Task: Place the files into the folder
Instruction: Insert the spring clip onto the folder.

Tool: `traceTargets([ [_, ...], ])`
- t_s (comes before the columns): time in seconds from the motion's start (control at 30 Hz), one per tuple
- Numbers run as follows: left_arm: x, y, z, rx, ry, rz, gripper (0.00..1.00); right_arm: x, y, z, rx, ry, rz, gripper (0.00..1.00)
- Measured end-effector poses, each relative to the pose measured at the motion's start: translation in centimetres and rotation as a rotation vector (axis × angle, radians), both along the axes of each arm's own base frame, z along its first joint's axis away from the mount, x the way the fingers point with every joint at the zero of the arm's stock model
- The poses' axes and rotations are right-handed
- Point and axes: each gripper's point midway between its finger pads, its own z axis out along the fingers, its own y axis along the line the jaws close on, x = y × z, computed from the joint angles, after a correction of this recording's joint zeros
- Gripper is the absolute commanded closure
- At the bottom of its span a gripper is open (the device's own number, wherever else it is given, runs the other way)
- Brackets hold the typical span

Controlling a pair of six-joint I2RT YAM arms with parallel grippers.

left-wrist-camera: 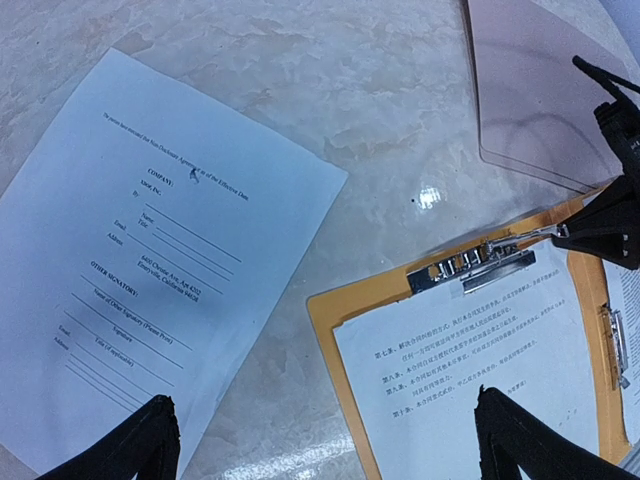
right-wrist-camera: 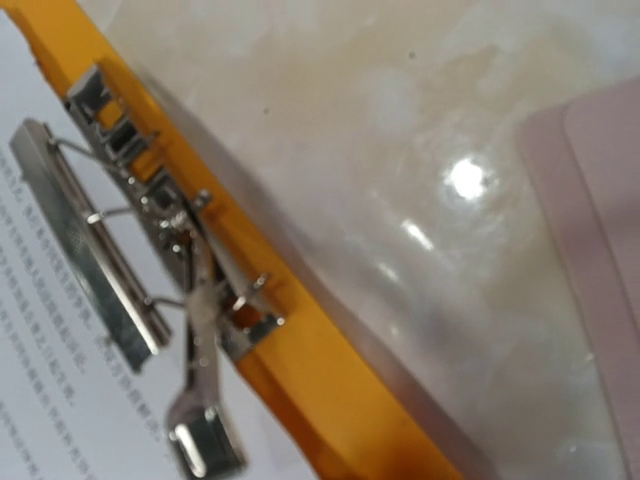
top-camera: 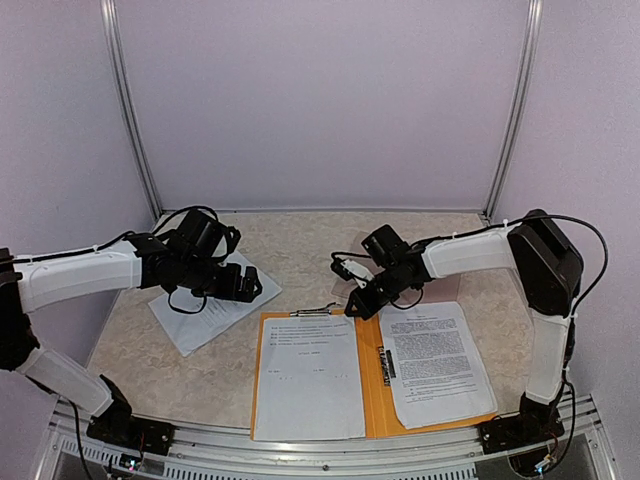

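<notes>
Right gripper (top-camera: 358, 303) at the clip (top-camera: 315, 311), left gripper (top-camera: 245, 285) over a loose sheet (top-camera: 195, 325)

2 files lie on the open folder (top-camera: 368, 400): 1 sheet (top-camera: 305, 385) under the clip on its left half, 1 sheet (top-camera: 435, 365) overhanging its right edge. The loose sheet lies apart, left, on the table (top-camera: 300, 240). The left gripper hovers above it, fingers (left-wrist-camera: 150, 440) wide apart, likely to take its free right edge. The right gripper meets the lever (left-wrist-camera: 520, 237), probably to lift the clip; whether its jaws are closed I cannot tell. Bare table between sheet and folder leaves sliding room.
</notes>
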Motion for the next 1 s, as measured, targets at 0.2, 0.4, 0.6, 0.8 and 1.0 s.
traceTargets([
  [0.2,-0.01,-0.01,-0.05,0.001,0.001,0.000,0.01,0.23,0.01,0.08,0.004,-0.006,-0.007,1.00],
  [0.4,-0.04,-0.05,-0.05,0.001,0.001,-0.002,0.01,0.30,-0.03,0.07,0.002,-0.007,-0.012,1.00],
  [0.6,-0.09,-0.14,-0.04,0.001,0.001,-0.004,0.01,0.42,-0.11,0.04,-0.003,-0.012,-0.017,1.00],
  [0.8,-0.03,-0.20,0.08,0.000,-0.001,-0.004,0.01,0.56,-0.15,0.06,-0.006,-0.018,-0.020,1.00],
  [1.0,0.12,-0.34,0.37,-0.004,-0.008,-0.005,0.01,0.67,-0.09,0.16,-0.005,-0.021,-0.022,0.89],
])
